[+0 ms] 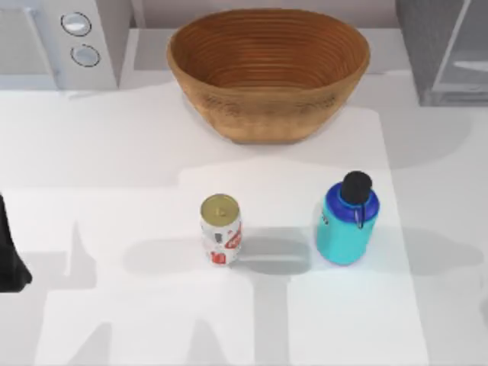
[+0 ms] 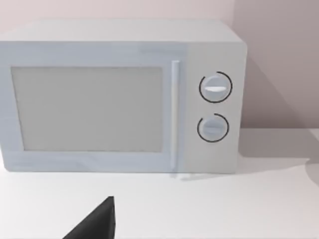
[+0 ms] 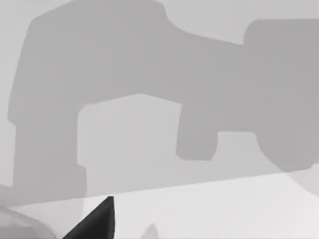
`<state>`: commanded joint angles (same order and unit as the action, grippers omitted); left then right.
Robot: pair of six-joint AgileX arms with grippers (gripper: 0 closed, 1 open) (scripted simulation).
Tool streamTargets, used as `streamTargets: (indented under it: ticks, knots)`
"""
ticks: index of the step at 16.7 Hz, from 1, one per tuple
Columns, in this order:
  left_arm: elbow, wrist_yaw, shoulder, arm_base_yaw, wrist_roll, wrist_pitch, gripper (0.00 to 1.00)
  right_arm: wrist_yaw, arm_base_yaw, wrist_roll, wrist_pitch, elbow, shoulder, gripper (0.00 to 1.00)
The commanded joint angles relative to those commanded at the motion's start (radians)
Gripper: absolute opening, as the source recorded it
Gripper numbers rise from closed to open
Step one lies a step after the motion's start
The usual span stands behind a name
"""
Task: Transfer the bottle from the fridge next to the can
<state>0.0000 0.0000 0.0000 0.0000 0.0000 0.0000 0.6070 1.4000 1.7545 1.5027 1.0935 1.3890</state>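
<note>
- Currently the bottle [image 1: 347,221] stands upright on the table [image 1: 114,152], right of the can [image 1: 220,229], apart from it, not touching.
- fridge [image 1: 446,49] sits at the far right corner.
- wooden bowl [image 1: 268,72] sits far centre, beyond both.
- microwave [image 2: 119,97] with 2 knobs sits far left.
- left arm [image 1: 9,252] parked at the left edge; jaw state: cannot tell.
- right gripper [image 3: 94,221]: a dark finger tip over the table; jaw state: cannot tell.

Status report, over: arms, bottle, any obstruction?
Left arm parked at table's left edge. Bottle upright on table, right of can, apart. Nothing between them.
</note>
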Motion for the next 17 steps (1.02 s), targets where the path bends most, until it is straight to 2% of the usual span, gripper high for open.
streamTargets:
  ticks: [4, 9, 17]
  knots:
    - [0.0, 0.0, 0.0, 0.0, 0.0, 0.0, 1.0, 0.152, 0.2, 0.228, -0.001, 0.111, 0.228, 1.0]
    - [0.0, 0.0, 0.0, 0.0, 0.0, 0.0, 1.0, 0.317, 0.386, 0.312, -0.012, 0.225, 0.408, 1.0]
    - [0.0, 0.0, 0.0, 0.0, 0.0, 0.0, 1.0, 0.34, 0.406, 0.297, -0.013, 0.241, 0.43, 1.0]
